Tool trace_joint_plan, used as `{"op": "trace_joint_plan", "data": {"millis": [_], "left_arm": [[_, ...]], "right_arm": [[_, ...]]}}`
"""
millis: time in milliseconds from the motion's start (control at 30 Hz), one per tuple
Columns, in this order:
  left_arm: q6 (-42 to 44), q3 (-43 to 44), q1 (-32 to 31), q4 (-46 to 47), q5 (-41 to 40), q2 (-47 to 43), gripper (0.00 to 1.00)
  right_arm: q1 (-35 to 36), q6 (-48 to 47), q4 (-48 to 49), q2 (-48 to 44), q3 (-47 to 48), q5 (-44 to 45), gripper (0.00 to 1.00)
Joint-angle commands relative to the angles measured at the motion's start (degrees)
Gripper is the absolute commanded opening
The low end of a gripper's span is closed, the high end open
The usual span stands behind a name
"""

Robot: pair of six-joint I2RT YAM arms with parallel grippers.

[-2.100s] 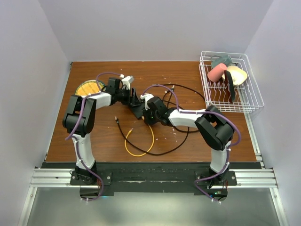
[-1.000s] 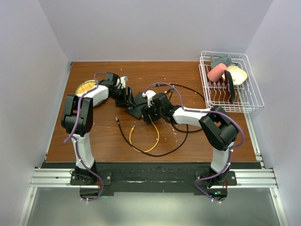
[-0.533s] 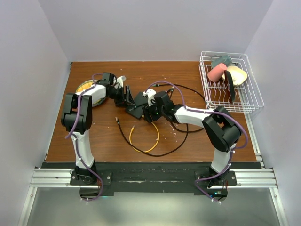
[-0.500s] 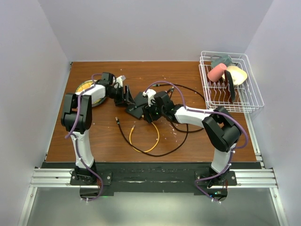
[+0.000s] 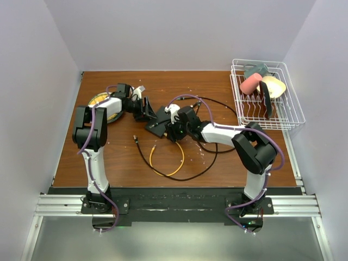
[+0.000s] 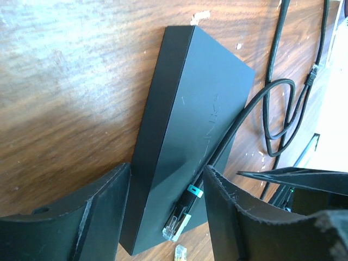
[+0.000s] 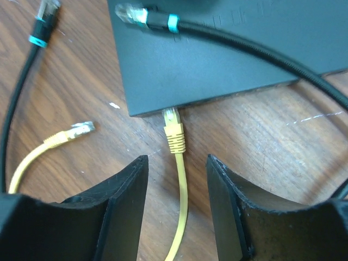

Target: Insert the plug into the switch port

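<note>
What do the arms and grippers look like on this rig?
Left arm and right arm: white links, black joints and bases, with a purple cable looped along each. Left gripper and right gripper: matte black, wedge-shaped fingers with rough, chipped edges. No markings visible.

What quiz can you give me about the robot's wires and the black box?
1. True or false: the yellow plug has its tip at the edge of the black box.
2. What lies on top of the box? A: a black cable with a teal band. B: a spoon. C: a red cable.
3. How many yellow plugs show in the right wrist view?
Key: 1 true; 2 A; 3 two.
</note>
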Motion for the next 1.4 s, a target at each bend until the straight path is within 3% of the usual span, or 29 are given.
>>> {"op": "trace_joint_plan", "data": {"millis": [0, 167, 567, 700, 1000, 1133, 1367], "left_arm": [[0.8, 2.7, 0.3, 0.9, 1.8, 1.2, 0.59], [0.4, 2.0, 0.3, 1.5, 2.4, 1.5, 0.56], [1.1, 0.3, 0.2, -0.1, 3.6, 0.8, 0.50], [1.7, -0.4, -0.5, -1.1, 5.2, 0.8, 0.46], [4.2, -0.8, -4.1, -6.2, 8.0, 1.4, 0.29], [4.2, -2.6, -5.0, -6.8, 10.7, 1.2, 0.08], [5.3, -4.9, -5.3, -8.8, 10.3, 1.0, 0.03]], "right_arm": [[-0.1, -0.8, 1.3, 1.7, 0.3, -1.3, 0.49], [-0.1, -0.5, 1.7, 2.4, 0.1, 0.4, 0.43], [0.0, 0.1, 4.3, 4.2, 0.4, 0.8, 0.09], [0.0, 0.7, 5.1, 5.0, 1.7, 0.9, 0.02], [0.0, 2.6, 6.2, 7.7, 7.1, 2.8, 0.00], [-0.1, 4.1, 7.8, 8.1, 8.3, 3.3, 0.00], [0.0, 5.5, 10.1, 9.1, 10.7, 4.0, 0.00]]}}
